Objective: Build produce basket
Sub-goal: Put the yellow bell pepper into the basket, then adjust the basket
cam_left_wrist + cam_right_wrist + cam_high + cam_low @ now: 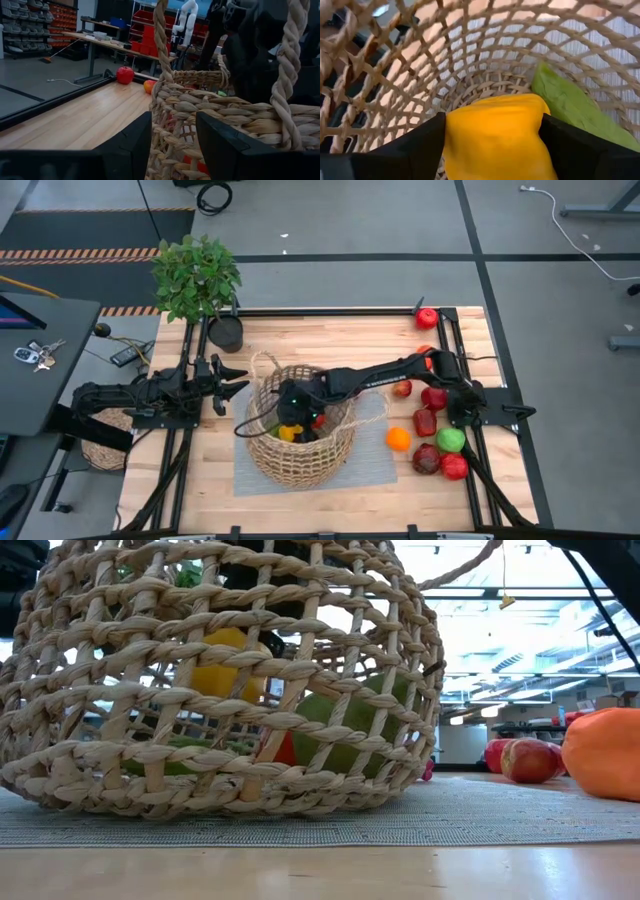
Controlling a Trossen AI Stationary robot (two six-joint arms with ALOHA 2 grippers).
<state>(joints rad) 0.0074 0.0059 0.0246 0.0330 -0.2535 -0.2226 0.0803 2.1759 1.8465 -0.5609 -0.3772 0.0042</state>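
The wicker basket (pixel 300 442) stands on a grey mat (pixel 375 465) in the middle of the wooden counter (pixel 330 340), its weave showing fruit already inside. The right claw (pixel 492 145) is reaching down into the basket from above, its two dark fingers (pixel 405 150) clamped on a yellow pepper (pixel 495 135), with a green piece of produce (pixel 575 110) lying just beside it against the basket wall (which kind of fruit it is I cannot tell). The left claw (pixel 172 145) sits at the basket's left side, its fingers partly open near the woven rim, beside a loop handle (pixel 161 35). To the right of the mat lie an orange (pixel 399 439), a green apple (pixel 451 440) and several red fruits (pixel 434 398); one red apple (pixel 427 318) rests near the far right corner. A potted plant (pixel 197 277) stands at the far left corner.
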